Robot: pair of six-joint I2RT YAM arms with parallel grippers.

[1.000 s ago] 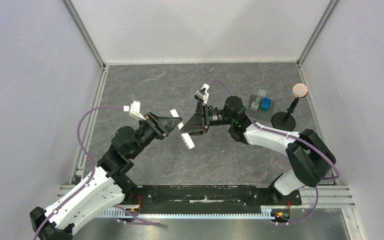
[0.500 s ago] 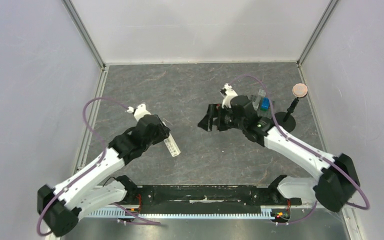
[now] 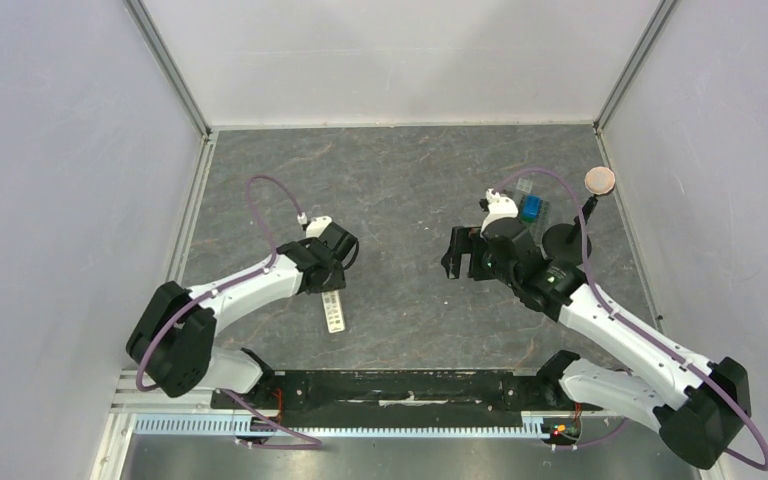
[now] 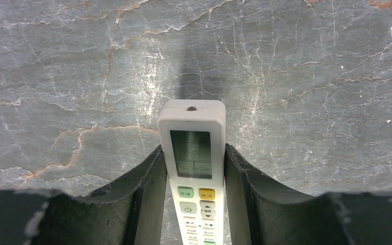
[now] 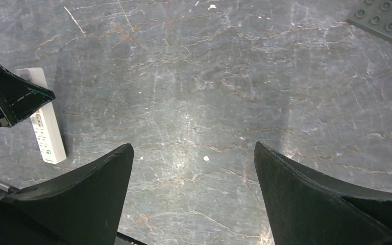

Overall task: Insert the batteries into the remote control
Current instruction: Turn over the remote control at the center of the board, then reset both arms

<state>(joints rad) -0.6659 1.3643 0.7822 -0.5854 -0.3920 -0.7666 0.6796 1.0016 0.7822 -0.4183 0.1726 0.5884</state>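
Observation:
The white remote control [image 3: 334,311] lies face up on the table; its screen and buttons show in the left wrist view [image 4: 191,153]. My left gripper [image 3: 326,276] [image 4: 192,148] sits low over it, with its black fingers [image 4: 145,189] pressed against both long sides. The remote also shows at the left of the right wrist view [image 5: 45,125], beside the left gripper's fingers [image 5: 10,97]. My right gripper [image 3: 461,262] [image 5: 191,148] is open and empty over bare table, well to the right of the remote. No batteries are in view.
Blue and grey blocks on a grey studded plate [image 3: 526,209] [image 5: 383,20] stand at the back right. A black stand with a round pink disc [image 3: 599,181] is beside them. Walls enclose the grey stone-patterned table [image 3: 390,180] on three sides.
My left arm has swung down and brought the remote from mid-air to the table, face up. My right arm has pulled back to the right, away from the remote.

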